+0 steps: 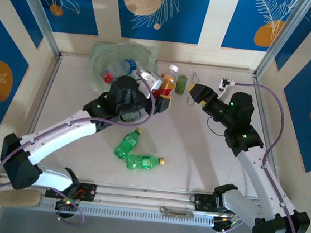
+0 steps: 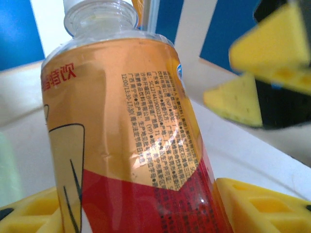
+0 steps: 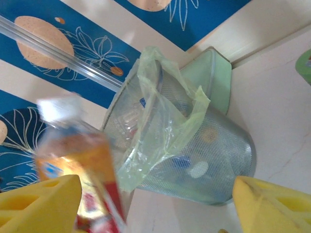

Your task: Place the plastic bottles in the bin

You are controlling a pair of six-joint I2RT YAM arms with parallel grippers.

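Green bottles: two (image 1: 127,145) (image 1: 144,162), lying on their sides on the table (image 1: 207,156) well short of the bin (image 1: 97,62), apparently awaiting pickup.
Left gripper (image 1: 163,96): just in front of the bin's right side, with yellow pads pressed against both sides of one orange-labelled bottle (image 2: 121,121). The bottle is cap-up, and the grip looks meant to carry it over the rim.
Right gripper (image 1: 196,93): right of the bin, jaws wide apart and holding nothing, probably leaving that bottle to the other arm.
Olive cylinder (image 1: 181,83): one, upright, right of the bin. It is not a bottle.
Bin: one, bag-lined, by the far wall. It holds several bottles, too jumbled to count.
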